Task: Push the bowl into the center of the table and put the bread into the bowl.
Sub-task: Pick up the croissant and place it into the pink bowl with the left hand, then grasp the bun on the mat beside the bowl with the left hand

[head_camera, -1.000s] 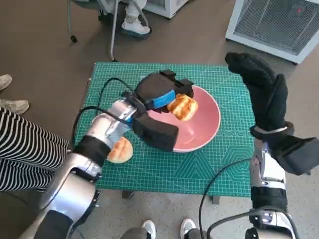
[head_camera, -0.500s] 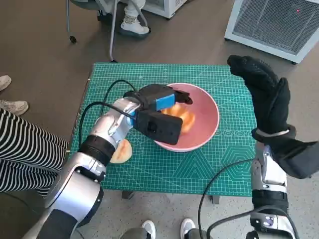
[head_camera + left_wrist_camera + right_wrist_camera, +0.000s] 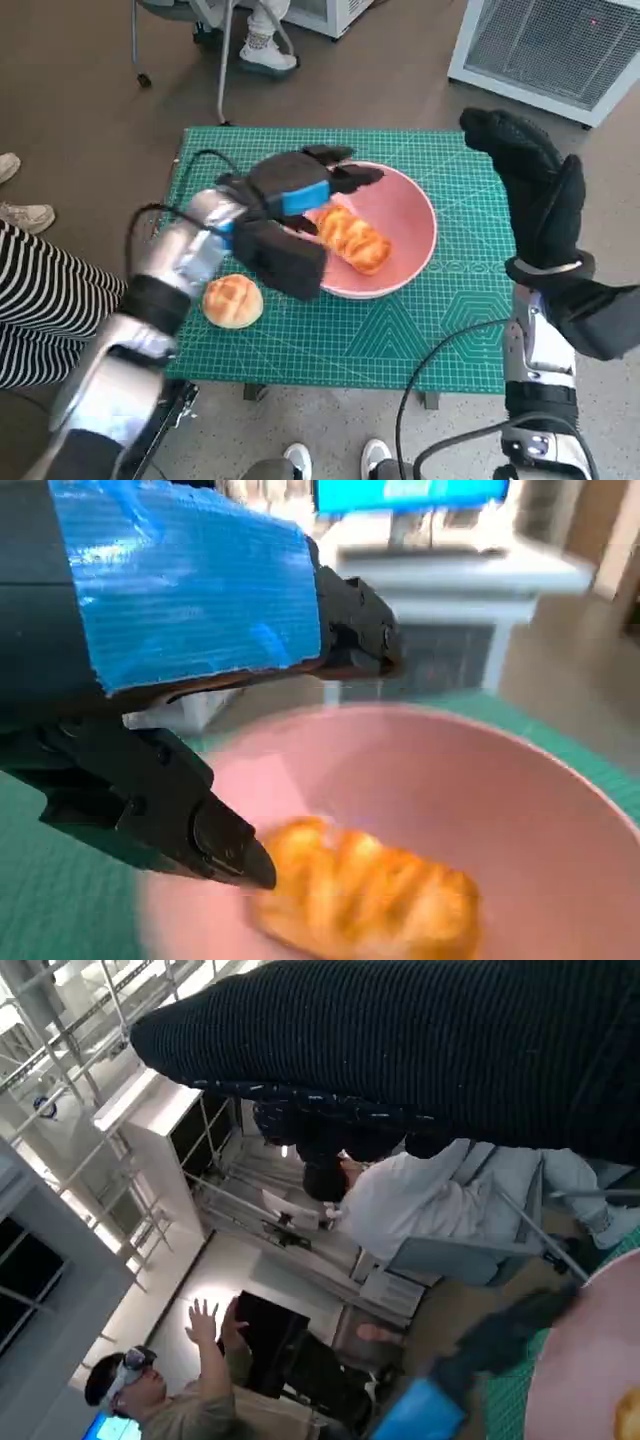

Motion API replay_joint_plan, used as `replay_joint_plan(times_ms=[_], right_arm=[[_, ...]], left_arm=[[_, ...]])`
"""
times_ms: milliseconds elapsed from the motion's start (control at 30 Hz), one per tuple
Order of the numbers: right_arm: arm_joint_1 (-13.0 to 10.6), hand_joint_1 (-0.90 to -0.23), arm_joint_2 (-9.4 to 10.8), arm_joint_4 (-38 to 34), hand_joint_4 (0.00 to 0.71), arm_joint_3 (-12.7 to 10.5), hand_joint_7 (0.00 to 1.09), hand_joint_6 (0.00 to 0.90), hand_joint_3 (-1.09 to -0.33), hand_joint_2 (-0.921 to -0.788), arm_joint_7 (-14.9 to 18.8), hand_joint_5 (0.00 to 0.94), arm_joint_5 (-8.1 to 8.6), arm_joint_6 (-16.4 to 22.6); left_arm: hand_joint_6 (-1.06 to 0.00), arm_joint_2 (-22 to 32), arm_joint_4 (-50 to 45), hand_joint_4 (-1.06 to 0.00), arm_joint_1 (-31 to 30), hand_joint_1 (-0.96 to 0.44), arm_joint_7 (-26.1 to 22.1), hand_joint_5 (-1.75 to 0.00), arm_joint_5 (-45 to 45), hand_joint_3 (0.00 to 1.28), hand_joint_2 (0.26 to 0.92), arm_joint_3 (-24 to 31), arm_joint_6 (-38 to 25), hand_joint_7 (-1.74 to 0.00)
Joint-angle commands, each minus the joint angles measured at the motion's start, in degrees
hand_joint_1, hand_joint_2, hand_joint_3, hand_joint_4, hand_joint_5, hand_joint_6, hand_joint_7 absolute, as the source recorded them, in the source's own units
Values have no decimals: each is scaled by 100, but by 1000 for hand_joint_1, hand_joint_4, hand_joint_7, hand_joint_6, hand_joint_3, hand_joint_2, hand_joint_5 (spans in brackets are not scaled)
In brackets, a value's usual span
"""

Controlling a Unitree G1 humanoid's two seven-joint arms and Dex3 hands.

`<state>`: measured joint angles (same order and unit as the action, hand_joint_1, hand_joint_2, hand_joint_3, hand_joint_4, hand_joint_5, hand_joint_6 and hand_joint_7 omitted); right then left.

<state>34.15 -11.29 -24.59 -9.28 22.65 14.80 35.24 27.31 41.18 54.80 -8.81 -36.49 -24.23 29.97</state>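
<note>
Bread [image 3: 353, 239], ridged and golden, lies in the smooth pink bowl [image 3: 420, 215].

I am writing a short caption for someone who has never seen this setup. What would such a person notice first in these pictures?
First comes the pink bowl near the middle of the green mat, with a golden braided bread lying inside it. Just over the bowl's near-left rim hovers the left robot hand, black with blue tape, fingers spread and empty. A second, round bread roll sits on the mat outside the bowl, while the gloved right robot hand is raised at the table's right edge.
</note>
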Motion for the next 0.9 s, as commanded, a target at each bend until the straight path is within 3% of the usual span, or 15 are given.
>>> replay_joint_plan(times_ms=[33,200,467,700,900], right_arm=[[-146,-747,3,5,178,13,571,0,-704,-921,-53,0,-75,-87],[-140,-748,12,6,177,22,571,0,-703,-921,-59,0,-60,-102],[-129,-751,26,-36,174,21,573,2,-689,-921,-15,0,8,-115],[-92,-750,38,-88,176,36,576,5,-687,-921,38,1,50,-115],[-76,-749,39,-103,178,53,577,5,-686,-921,89,2,98,-141]], left_arm=[[-248,826,-804,-117,-505,-110,214,-1,-81,2,775,356,294,-17],[-229,1386,-1467,-79,-1015,-116,-279,0,509,8,787,812,485,-6],[-229,2100,-2102,-53,-1730,-106,-1466,-4,1751,17,802,1334,629,-10],[-283,2583,-2498,-84,-2447,-44,-2048,-14,2264,10,782,1686,775,-35],[-325,2641,-2550,-116,-2774,13,-2369,-17,2383,11,781,1731,773,-47]])
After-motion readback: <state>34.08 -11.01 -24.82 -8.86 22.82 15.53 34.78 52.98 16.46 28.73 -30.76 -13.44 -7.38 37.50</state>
